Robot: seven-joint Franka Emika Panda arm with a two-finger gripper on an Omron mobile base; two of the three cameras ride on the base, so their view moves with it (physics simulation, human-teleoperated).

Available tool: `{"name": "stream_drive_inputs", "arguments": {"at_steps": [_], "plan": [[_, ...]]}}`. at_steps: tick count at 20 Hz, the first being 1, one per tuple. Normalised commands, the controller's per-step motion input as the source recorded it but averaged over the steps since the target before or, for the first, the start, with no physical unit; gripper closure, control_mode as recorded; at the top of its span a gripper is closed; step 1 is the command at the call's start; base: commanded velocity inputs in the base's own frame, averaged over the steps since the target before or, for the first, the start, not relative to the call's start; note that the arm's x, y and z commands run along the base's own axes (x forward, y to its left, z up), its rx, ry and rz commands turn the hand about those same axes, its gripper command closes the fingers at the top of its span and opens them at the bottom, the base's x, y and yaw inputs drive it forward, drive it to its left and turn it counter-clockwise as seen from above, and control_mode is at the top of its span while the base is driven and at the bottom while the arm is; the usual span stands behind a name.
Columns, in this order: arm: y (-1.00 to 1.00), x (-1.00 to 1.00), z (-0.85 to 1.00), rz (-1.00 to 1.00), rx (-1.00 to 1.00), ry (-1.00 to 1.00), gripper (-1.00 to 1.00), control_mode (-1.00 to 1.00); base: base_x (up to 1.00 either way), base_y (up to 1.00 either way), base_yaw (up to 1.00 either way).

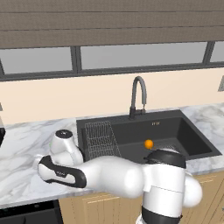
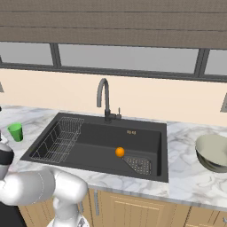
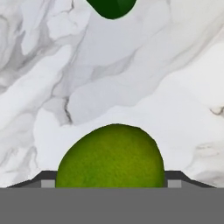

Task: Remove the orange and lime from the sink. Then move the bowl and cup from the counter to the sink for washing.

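- Marble-white counter (image 1: 22, 144) runs on both sides of the sink (image 2: 146, 142), which serves as the landmark for everything below.
- Inside the sink, the orange (image 2: 119, 152) sits on the dark floor just beside the drain plate (image 2: 138, 164), toward the faucet (image 2: 104, 99) side of it.
- A wire rack (image 2: 60, 137) lies at the sink's left end.
- Left of the sink, the arm reaches low over the counter; in the hand view the lime (image 3: 111, 157) fills the space at the gripper (image 3: 111, 183), over the marble.
- The jaws stand wide; whether they press on the lime I cannot tell.
- The cup (image 2: 16, 131) stands upright on the counter left of the sink, beside the middle of its left edge.
- The bowl (image 2: 213, 153) rests on the counter well right of the sink.
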Motion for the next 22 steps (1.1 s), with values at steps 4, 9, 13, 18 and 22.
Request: {"name": "stream_drive_inputs", "arguments": {"at_steps": [4, 9, 13, 18, 22], "plan": [[0.06, 0.04, -0.18, -0.01, -0.03, 0.04, 1.0, -1.0, 0.0, 0.0, 0.0], [0.06, 0.04, -0.19, -0.01, -0.03, 0.02, 1.0, -1.0, 0.0, 0.0, 0.0], [0.07, 0.04, -0.19, -0.02, -0.03, 0.03, 1.0, -1.0, 0.0, 0.0, 0.0], [0.04, 0.04, -0.16, -0.01, -0.01, 0.02, 1.0, -1.0, 0.0, 0.0, 0.0], [0.02, 0.05, -0.13, 0.0, -0.01, 0.0, 1.0, -1.0, 0.0, 0.0, 0.0]]}}
